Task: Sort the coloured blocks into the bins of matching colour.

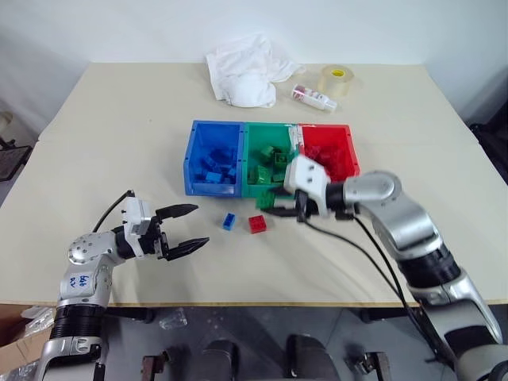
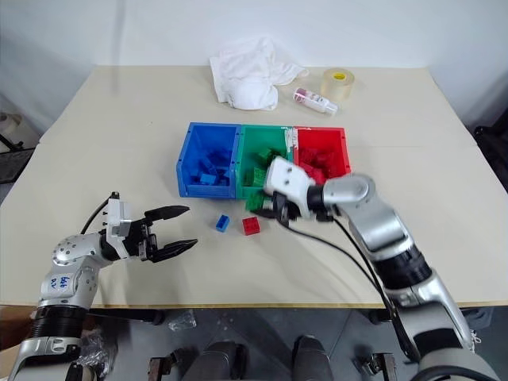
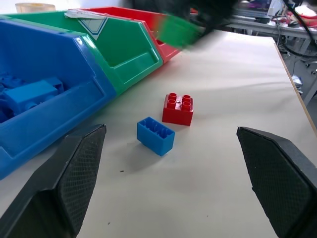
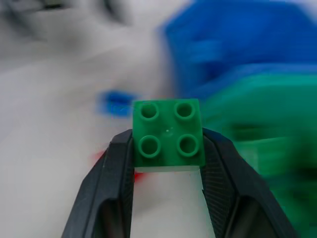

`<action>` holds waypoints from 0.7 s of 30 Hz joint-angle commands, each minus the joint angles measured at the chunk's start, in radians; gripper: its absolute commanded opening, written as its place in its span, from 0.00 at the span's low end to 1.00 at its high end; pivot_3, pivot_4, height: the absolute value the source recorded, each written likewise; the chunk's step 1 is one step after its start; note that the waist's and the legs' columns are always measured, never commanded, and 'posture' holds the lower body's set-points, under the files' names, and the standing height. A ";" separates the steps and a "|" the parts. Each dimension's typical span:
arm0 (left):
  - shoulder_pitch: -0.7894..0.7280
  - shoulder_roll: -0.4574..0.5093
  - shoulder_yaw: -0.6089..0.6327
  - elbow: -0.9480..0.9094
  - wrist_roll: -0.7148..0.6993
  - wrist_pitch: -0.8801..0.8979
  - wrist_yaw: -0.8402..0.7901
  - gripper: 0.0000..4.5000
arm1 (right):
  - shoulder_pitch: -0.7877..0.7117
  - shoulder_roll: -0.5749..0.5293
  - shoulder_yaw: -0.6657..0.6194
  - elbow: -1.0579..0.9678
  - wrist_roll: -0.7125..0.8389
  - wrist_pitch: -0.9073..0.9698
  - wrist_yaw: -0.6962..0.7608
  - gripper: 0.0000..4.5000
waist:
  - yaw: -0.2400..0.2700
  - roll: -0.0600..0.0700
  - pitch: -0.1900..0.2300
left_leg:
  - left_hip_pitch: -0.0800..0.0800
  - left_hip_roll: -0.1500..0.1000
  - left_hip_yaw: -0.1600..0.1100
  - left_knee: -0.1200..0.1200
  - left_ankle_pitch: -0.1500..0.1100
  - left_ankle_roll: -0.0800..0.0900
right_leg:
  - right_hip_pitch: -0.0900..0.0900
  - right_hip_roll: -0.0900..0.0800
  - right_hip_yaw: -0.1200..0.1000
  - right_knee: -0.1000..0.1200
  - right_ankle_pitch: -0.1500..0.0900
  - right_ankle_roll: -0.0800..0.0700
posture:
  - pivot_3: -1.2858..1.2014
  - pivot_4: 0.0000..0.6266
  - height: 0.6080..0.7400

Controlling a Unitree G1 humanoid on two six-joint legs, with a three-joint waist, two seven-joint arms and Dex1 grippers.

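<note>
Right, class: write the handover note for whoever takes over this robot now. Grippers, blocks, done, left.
Right gripper: shut on a green block, near the green bin.
Left gripper: open, empty, hovering over the table.
Done: many blocks already lie in the blue bin, green bin and red bin.
Left: drop the green block; then sort the blue block and red block.

A beige table (image 1: 111, 127) stands against a plain white wall (image 1: 159, 28); grey floor (image 1: 262, 333) shows below its near edge.

No legible text anywhere.
</note>
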 commanded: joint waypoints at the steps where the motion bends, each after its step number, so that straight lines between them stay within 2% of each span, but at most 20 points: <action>1: -0.008 -0.004 0.002 -0.028 -0.013 -0.009 0.006 1.00 | -0.098 0.049 -0.022 0.217 -0.072 -0.123 -0.086 0.40 | -0.004 0.000 0.000 | 0.000 0.000 -0.001 0.000 0.000 0.000 | 0.000 0.000 0.000 0.000 0.000 0.000 | 0.52 0.24 1.00; 4: -0.003 -0.009 0.001 -0.037 -0.014 -0.009 0.011 1.00 | -0.177 0.088 -0.020 0.388 -0.117 -0.196 -0.125 0.62 | -0.016 0.000 0.000 | 0.000 -0.001 -0.001 -0.001 0.000 0.000 | 0.000 0.000 -0.001 0.001 0.000 0.000 | 0.52 0.24 1.00; 9: 0.003 -0.008 0.004 -0.041 -0.017 -0.011 0.013 1.00 | -0.193 0.103 -0.036 0.426 -0.120 -0.244 -0.100 0.99 | -0.028 0.000 0.000 | 0.000 0.000 -0.001 -0.002 0.000 0.000 | -0.002 0.000 -0.002 0.002 0.000 0.000 | 0.52 0.24 1.00; 15: -0.008 -0.006 0.004 -0.026 -0.016 -0.013 0.007 1.00 | -0.115 0.050 -0.071 0.283 -0.075 -0.209 -0.014 0.99 | -0.035 0.000 0.000 | 0.000 0.000 -0.002 -0.002 0.000 0.000 | -0.002 0.000 -0.002 0.002 0.000 0.000 | 0.52 0.24 1.00; 21: -0.049 -0.002 -0.003 0.029 -0.007 -0.021 -0.012 1.00 | 0.148 -0.128 -0.175 -0.108 0.115 -0.082 0.178 0.99 | -0.011 0.000 0.000 | -0.001 -0.001 -0.003 -0.001 0.000 0.000 | -0.001 -0.001 -0.002 0.001 0.000 0.000 | 0.52 0.24 1.00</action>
